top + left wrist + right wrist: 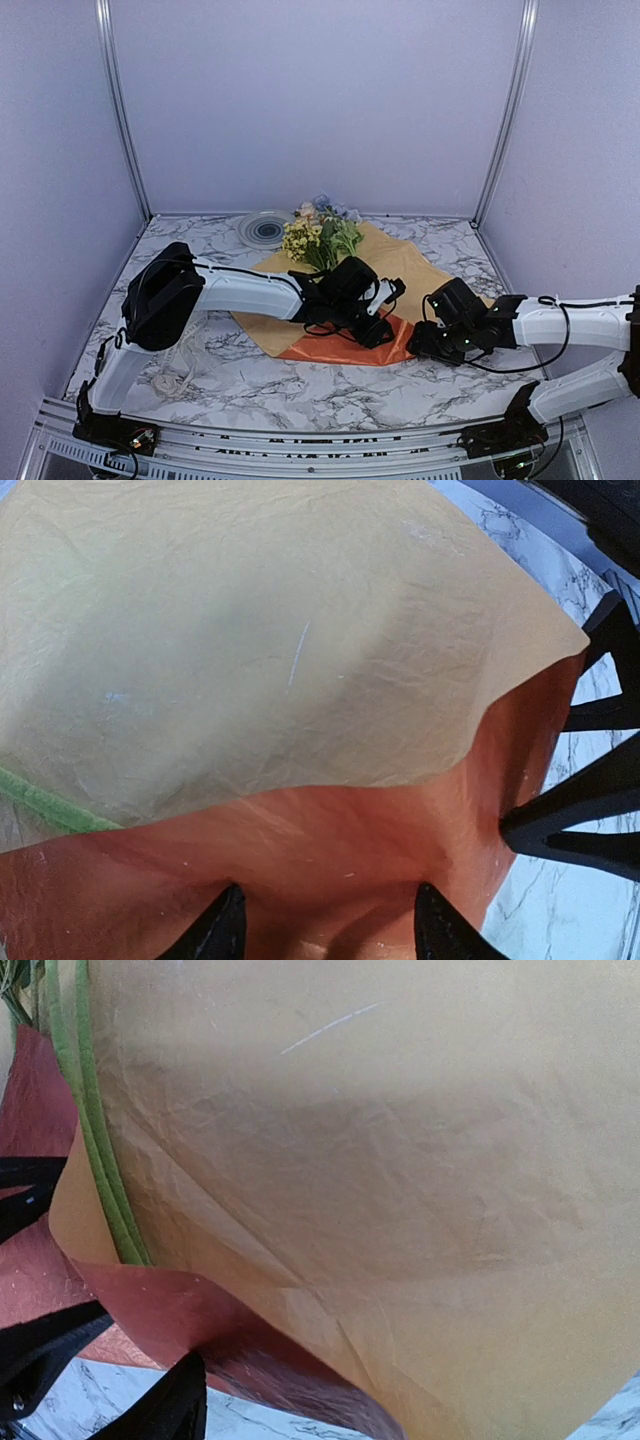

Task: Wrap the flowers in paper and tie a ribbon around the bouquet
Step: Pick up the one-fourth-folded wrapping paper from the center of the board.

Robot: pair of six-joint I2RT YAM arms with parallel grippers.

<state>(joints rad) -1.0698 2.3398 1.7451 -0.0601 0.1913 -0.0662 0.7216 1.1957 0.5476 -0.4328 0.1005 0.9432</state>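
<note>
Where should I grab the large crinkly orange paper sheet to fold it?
Take the paper sheet by its near edge, where the deeper orange face shows. That border looks turned up off the marble table, so both faces are reachable. Come in low from the near side, clear of the green stems.

Top view: even, soft light from overhead, with a slight lavender cast on the walls (320, 100). Faint, diffuse shadow on the marble worktop (300, 390) beneath the left arm (245, 288). Detail coarse; flowers (320, 238) a little smeared.

Left wrist view: paper (280, 650) very close, pale side bright and softly focused, orange side darker in shade toward the bottom. Left tool (325, 920) flat black, no surface detail.

Right wrist view: paper soft, a broad shadow band across its upper half. Worktop at the lower corners bright.
</note>
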